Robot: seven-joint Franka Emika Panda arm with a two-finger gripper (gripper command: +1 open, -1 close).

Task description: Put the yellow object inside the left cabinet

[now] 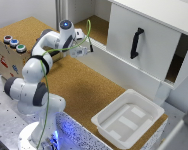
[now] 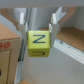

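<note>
Currently:
gripper point(image 2: 39, 26): jaws clamped on cube point(image 2: 39, 44), holding its top
cube: yellow, stiff, looks light; flat sides suit the pinch, smooth faces could slip
position: at the cabinet point(image 1: 96, 25) mouth, just short of its cork floor

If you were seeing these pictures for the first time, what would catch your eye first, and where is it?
First, the bright yellow cube with a blue letter on its face, clamped between the gripper's fingers in the wrist view. In the exterior view, the white Franka arm reaches over the cork-brown counter toward the open white-walled left cabinet. An empty white plastic tray sits at the counter's near end, toward the exterior view's right.
</note>
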